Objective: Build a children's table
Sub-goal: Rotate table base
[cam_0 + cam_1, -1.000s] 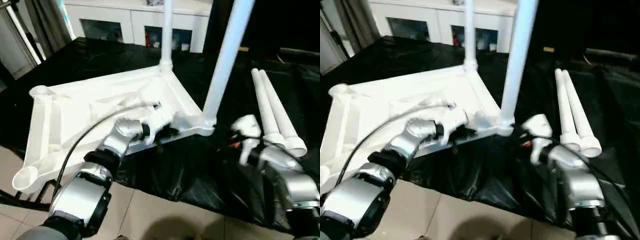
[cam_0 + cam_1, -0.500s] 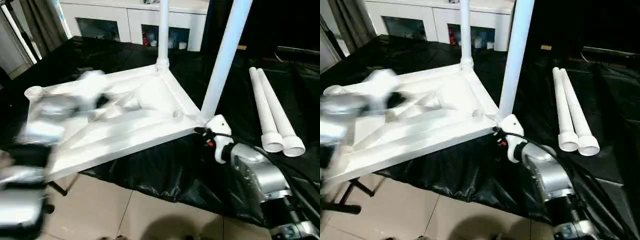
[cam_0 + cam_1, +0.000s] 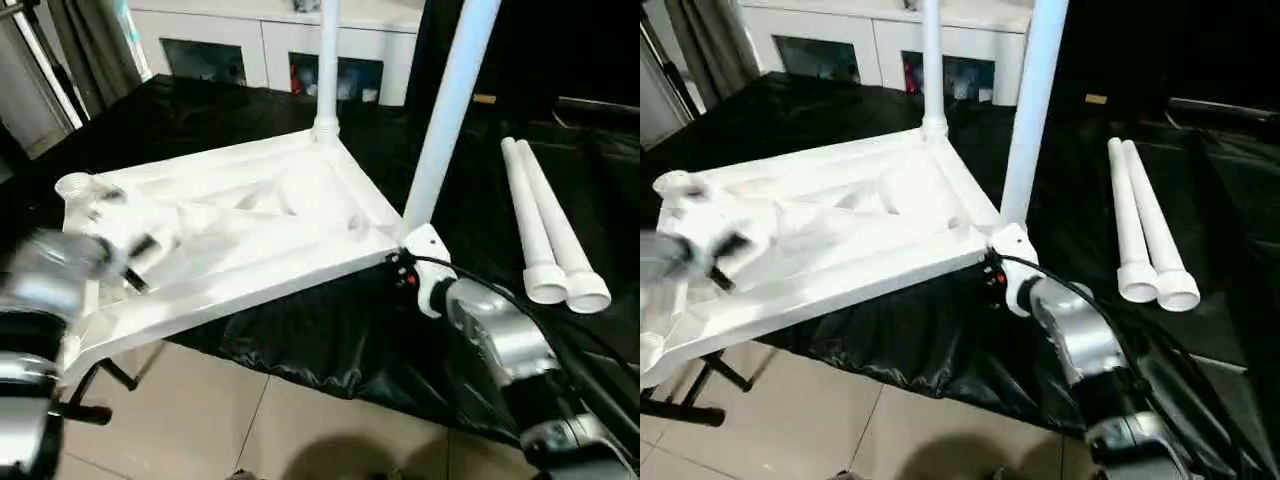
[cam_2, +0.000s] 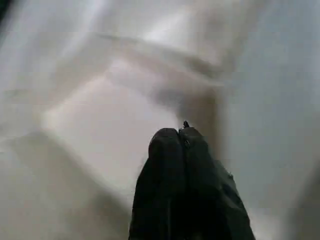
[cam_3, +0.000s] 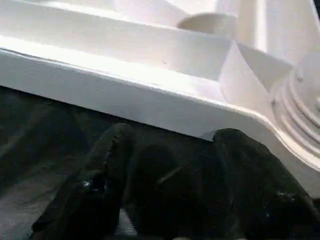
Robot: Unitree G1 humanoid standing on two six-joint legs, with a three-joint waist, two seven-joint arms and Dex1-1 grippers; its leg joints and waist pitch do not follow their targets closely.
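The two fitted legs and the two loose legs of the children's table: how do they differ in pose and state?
The fitted legs, near one and far one, stand upright; the loose legs lie flat on the black cloth. The fitted legs sit in corner sockets of the upturned tabletop; the loose legs lie apart from it, side by side, on the robot's right. All four are long white tubes.

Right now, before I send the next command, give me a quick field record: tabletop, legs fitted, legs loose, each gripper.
tabletop: white tabletop lies underside up, its near-left part overhanging the black-covered surface
legs fitted: two legs upright in sockets, far corner and near-right corner
legs loose: two legs lying side by side on the right
left gripper: fingers shut, over the tabletop's left part
right gripper: fingers open, at the tabletop's near-right edge
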